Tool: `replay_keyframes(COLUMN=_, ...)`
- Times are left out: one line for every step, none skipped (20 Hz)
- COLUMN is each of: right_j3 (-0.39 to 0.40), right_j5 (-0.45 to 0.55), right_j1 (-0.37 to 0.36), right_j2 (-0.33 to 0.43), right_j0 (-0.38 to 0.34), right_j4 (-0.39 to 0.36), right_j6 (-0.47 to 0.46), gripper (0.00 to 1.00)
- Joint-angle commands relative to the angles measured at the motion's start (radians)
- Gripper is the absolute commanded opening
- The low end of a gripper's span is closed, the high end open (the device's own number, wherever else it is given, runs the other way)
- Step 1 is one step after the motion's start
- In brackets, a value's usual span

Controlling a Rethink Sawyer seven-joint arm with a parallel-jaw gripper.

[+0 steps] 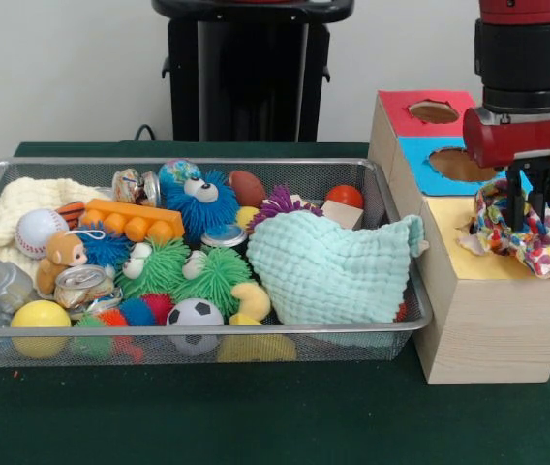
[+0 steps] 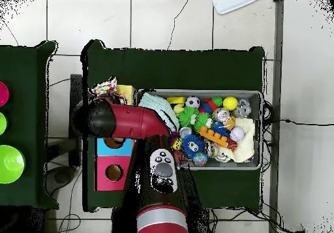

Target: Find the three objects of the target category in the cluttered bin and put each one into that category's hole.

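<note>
My gripper (image 1: 526,215) is over the yellow top of the largest wooden box (image 1: 493,310), right of the bin. It is shut on a spotted cloth (image 1: 536,237), white with coloured spots, which is bunched around the fingers and spread over the yellow top. The cloth hides the yellow hole. In the overhead view the cloth (image 2: 106,88) shows beside the arm's end, and the gripper itself is hidden under the arm. The wire mesh bin (image 1: 198,331) is full of toys. No other spotted cloth shows in it.
A mint cloth (image 1: 328,266) lies at the bin's right end and a cream cloth (image 1: 18,208) at its left. Fuzzy toys, balls and cans fill the middle. The blue-topped hole (image 1: 459,163) and the red-topped hole (image 1: 433,111) lie behind the gripper.
</note>
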Motion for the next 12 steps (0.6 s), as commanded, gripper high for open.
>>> replay_keyframes(right_j3=0.067, right_j5=0.078, right_j1=0.090, right_j2=-0.003, right_j0=0.025, right_j4=0.018, right_j6=0.224, gripper=0.00)
replay_keyframes(right_j3=0.062, right_j5=0.088, right_j1=0.099, right_j2=-0.014, right_j0=0.032, right_j4=0.018, right_j6=0.228, gripper=0.00)
replay_keyframes(right_j3=0.039, right_j5=0.108, right_j1=0.120, right_j2=-0.040, right_j0=0.046, right_j4=0.008, right_j6=0.227, gripper=0.00)
replay_keyframes(right_j3=0.022, right_j5=0.123, right_j1=0.128, right_j2=-0.061, right_j0=0.060, right_j4=0.001, right_j6=0.228, gripper=0.00)
replay_keyframes(right_j3=0.008, right_j5=0.129, right_j1=0.140, right_j2=-0.078, right_j0=0.069, right_j4=-0.007, right_j6=0.223, gripper=0.00)
replay_keyframes(right_j3=-0.004, right_j5=0.130, right_j1=0.155, right_j2=-0.094, right_j0=0.076, right_j4=-0.017, right_j6=0.214, gripper=0.00)
replay_keyframes(right_j3=-0.016, right_j5=0.132, right_j1=0.169, right_j2=-0.111, right_j0=0.083, right_j4=-0.027, right_j6=0.205, gripper=0.00)
replay_keyframes(right_j3=-0.031, right_j5=0.138, right_j1=0.182, right_j2=-0.126, right_j0=0.089, right_j4=-0.033, right_j6=0.198, gripper=0.00)
replay_keyframes(right_j3=-0.040, right_j5=0.141, right_j1=0.189, right_j2=-0.135, right_j0=0.091, right_j4=-0.039, right_j6=0.189, gripper=0.00)
replay_keyframes(right_j3=-0.047, right_j5=0.147, right_j1=0.192, right_j2=-0.141, right_j0=0.092, right_j4=-0.042, right_j6=0.179, gripper=0.00)
replay_keyframes(right_j3=-0.052, right_j5=0.151, right_j1=0.194, right_j2=-0.148, right_j0=0.094, right_j4=-0.046, right_j6=0.169, gripper=0.00)
replay_keyframes(right_j3=-0.053, right_j5=0.154, right_j1=0.194, right_j2=-0.152, right_j0=0.093, right_j4=-0.050, right_j6=0.161, gripper=0.00)
